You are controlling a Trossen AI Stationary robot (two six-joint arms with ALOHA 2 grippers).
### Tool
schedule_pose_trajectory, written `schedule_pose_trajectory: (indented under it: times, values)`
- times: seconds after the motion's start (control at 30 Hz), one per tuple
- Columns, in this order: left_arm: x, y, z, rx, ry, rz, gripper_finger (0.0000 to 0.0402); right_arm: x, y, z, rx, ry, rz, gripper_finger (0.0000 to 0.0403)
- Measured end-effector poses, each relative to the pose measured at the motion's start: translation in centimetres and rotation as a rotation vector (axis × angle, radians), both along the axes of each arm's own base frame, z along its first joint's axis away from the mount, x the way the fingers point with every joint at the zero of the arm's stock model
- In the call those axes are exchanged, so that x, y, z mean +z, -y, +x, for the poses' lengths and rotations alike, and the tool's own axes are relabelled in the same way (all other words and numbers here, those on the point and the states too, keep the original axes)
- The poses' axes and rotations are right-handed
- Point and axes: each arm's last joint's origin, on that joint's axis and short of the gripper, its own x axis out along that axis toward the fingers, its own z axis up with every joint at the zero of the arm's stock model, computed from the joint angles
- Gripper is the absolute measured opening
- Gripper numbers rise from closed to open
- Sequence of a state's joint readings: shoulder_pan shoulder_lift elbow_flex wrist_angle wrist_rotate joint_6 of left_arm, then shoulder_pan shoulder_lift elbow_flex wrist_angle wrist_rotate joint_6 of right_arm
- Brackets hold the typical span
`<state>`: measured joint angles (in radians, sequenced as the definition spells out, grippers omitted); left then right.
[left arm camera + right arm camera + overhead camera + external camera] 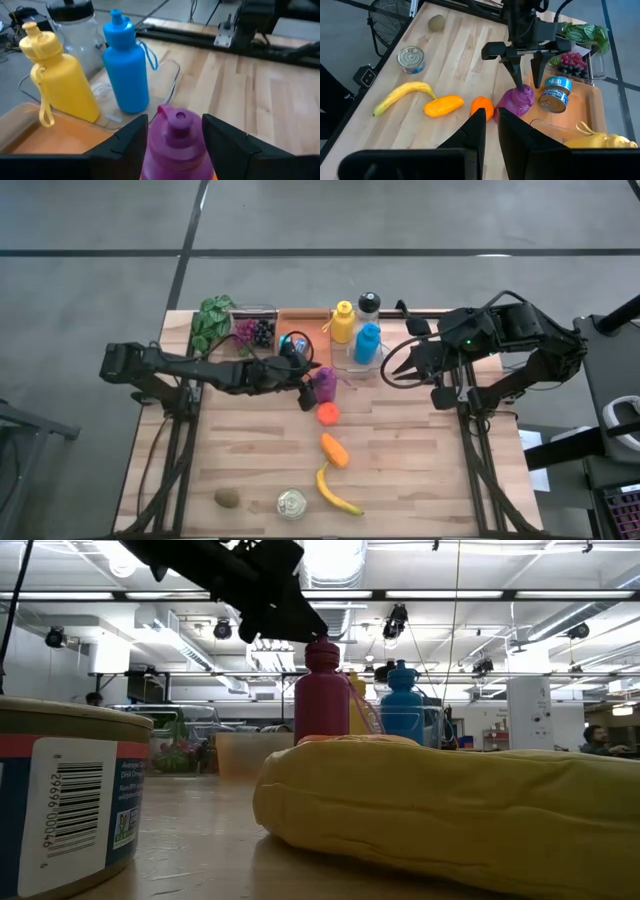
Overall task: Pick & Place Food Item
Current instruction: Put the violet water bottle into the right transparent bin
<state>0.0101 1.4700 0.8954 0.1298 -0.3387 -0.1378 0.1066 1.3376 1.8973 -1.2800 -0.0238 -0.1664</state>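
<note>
left gripper (172, 135): fingers astride purple bottle (175, 145) cap, contact unclear | right gripper (491, 131): narrow, empty

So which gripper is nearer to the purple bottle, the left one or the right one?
Left. The left gripper is right over the purple bottle, its jaws on either side of the cap. The right gripper hangs beside the blue bottle, clearly farther from it.

Wooden slat table (420, 470) on dark metal legs, standing on grey floor (400, 220) crossed by dark seams. Beyond the table: open ceiling with long light strips (470, 595), hanging ducts and pipes, a white column (527, 710). A black fan (390, 15) sits on the floor beside the table.
</note>
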Motion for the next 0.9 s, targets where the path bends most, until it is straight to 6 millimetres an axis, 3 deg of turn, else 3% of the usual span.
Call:
schedule_pose_trajectory:
  times: [0.33, 0.63, 0.9]
  values:
    - [-0.1, -0.1, 0.2, 0.003, 0.090, 0.004, 0.0173, 0.1, 0.0, 0.1, -0.007, 0.012, 0.009, 0.0044]
    - [-2.0, -0.8, 1.2, 0.021, 0.065, 0.003, 0.0171, 0.3, 0.0, 0.2, -0.007, 0.036, 0.011, 0.0044]
    - [-2.2, -0.7, 1.3, 0.019, 0.053, 0.004, 0.0171, 0.3, 0.0, 0.2, -0.011, 0.035, 0.017, 0.0044]
